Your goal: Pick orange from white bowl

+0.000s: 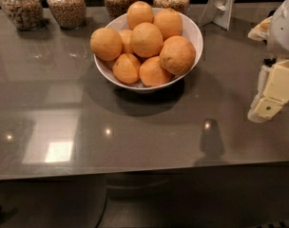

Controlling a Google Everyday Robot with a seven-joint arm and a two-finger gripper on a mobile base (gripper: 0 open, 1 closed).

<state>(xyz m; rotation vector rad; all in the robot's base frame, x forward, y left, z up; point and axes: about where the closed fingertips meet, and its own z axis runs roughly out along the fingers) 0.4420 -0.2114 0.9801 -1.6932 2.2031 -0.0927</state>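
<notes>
The white bowl (196, 32) stands on the dark grey counter at the back centre and holds a pile of several oranges. The orange (178, 55), the largest and a duller brownish-orange, lies at the right side of the pile against the bowl's rim. My gripper (272, 95), cream-coloured, hangs at the far right of the view above the counter. It is well to the right of the bowl, a little nearer the front, and touches nothing.
Several glass jars of grain (66, 4) line the counter's back edge behind the bowl. A white stand (220, 4) sits at the back right. The counter's front edge (135, 172) runs across the lower part of the view.
</notes>
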